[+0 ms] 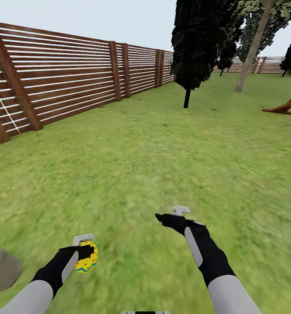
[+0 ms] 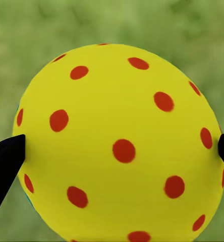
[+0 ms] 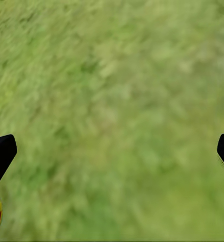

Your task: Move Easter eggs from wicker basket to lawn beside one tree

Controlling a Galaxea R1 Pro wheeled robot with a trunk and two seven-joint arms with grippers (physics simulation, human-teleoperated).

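One Easter egg [image 2: 119,146] between left jaws

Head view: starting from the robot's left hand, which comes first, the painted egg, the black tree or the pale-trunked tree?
1. Easter egg: gripped in the left hand.
2. Black tree: mid-lawn, ahead.
3. Pale-trunked tree: farther back, to the right.
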